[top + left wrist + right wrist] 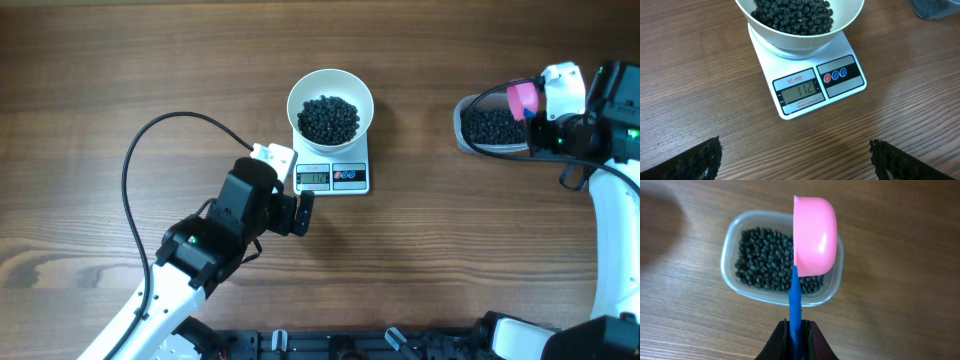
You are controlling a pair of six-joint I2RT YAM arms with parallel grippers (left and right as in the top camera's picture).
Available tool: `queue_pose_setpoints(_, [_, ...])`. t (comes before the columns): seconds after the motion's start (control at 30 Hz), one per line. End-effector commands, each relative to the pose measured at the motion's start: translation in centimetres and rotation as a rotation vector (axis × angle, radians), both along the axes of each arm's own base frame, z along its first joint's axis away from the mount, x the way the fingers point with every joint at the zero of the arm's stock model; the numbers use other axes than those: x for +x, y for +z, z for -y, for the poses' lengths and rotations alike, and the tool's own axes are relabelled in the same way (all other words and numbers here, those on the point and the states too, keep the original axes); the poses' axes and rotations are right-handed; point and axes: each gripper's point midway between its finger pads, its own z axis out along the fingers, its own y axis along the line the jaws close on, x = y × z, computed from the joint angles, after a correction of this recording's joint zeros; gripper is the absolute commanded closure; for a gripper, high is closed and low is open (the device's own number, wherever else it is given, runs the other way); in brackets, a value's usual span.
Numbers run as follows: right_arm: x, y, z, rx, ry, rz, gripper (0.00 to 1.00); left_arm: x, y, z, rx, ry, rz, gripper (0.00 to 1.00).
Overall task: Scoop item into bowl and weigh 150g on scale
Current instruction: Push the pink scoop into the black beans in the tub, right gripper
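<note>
Scale point(797, 80) at 112: right pincer point(796, 329), clamping the scoop point(814, 235) over the tub point(732, 235) to the scale's right, should dip shallow; left pincer point(795, 152) gapes empty.

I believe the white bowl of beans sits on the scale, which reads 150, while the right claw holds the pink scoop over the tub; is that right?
Not quite: the left wrist view shows the scale reading 112, not 150. The bowl does sit on it, and the right claw holds the pink scoop over the tub.
</note>
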Motion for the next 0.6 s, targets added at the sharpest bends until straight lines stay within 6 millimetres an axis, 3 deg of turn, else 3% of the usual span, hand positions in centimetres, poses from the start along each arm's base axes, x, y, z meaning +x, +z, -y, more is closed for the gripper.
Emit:
queue_pose_setpoints(0.0, [-0.3,-2.1,0.7,-0.019,-0.013,-0.078,0.96,0.2,-0.1,-0.3,0.022,-0.001,0.009,0.00])
queue_pose_setpoints(0.43, [-0.2,-7.2,0.7,0.026,-0.013,-0.229,0.96,0.2,-0.1,-0.3,0.022,-0.001,0.009,0.00])
queue_pose_setpoints(0.57, [0.0,-8.1,-0.9,0.092,0.024,-0.246,0.96,0.1,-0.1,-0.3,0.022,-0.001,0.008,0.00])
